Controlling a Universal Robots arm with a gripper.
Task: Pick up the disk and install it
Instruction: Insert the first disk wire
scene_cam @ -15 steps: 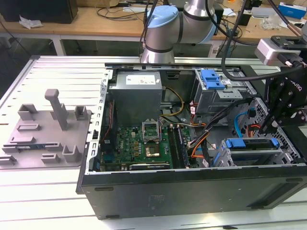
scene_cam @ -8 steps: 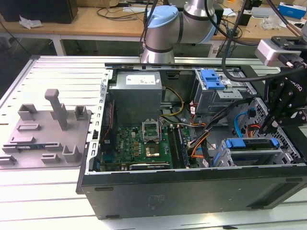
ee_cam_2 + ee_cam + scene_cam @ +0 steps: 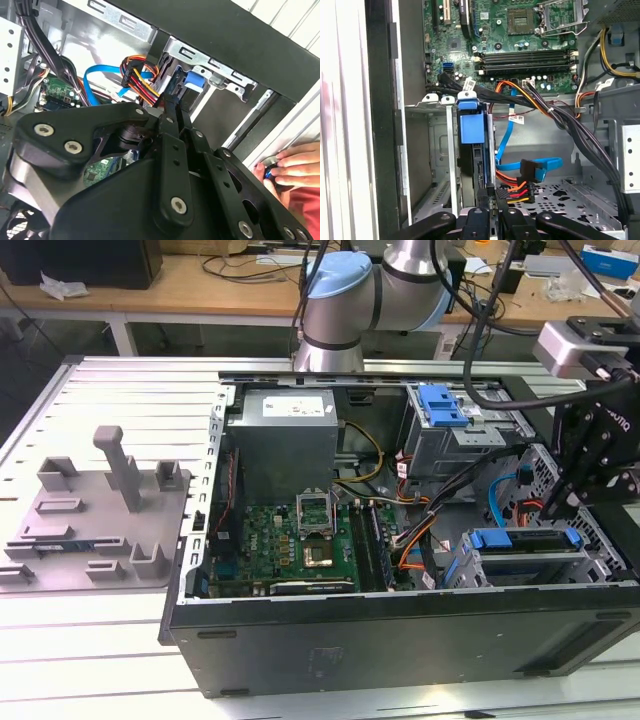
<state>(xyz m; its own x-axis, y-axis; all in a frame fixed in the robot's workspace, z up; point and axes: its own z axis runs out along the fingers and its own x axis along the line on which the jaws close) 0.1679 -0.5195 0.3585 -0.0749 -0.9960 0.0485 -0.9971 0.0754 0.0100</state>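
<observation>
The disk [image 3: 471,135] is standing edge-on inside the drive cage [image 3: 436,150] of the open computer case [image 3: 400,640], with its blue bracket sitting about level with the cage mouth. In the exterior view the disk [image 3: 522,543] is showing as a blue-framed slab in the case's near corner, on the exterior view's right. Judging from this, the picking-up is done and the installing is the step in hand. The disk is in its slot, though whether it is fully latched cannot be told.

The gripper [image 3: 491,192] is hanging right at the disk's end, and in the second wrist view the gripper [image 3: 169,102] is pointing toward the blue bracket. The jaws are looking drawn together, tips close, with a thin edge seen between them. Whether they are touching the disk is not clear.

A bundle of orange and red power cables [image 3: 512,192] and a blue data cable [image 3: 540,165] are lying just beside the disk, and the motherboard [image 3: 520,40] is sitting beyond them. The case is lying on its side on the worktop [image 3: 100,660]. A person's hands are holding a small object away from the case.

As a judgement, finishing the seating is calling for a straight press along the cage rails. The jaws would need to be kept off the nearby cables, since a skewed push could jam the bracket or snag a connector.
</observation>
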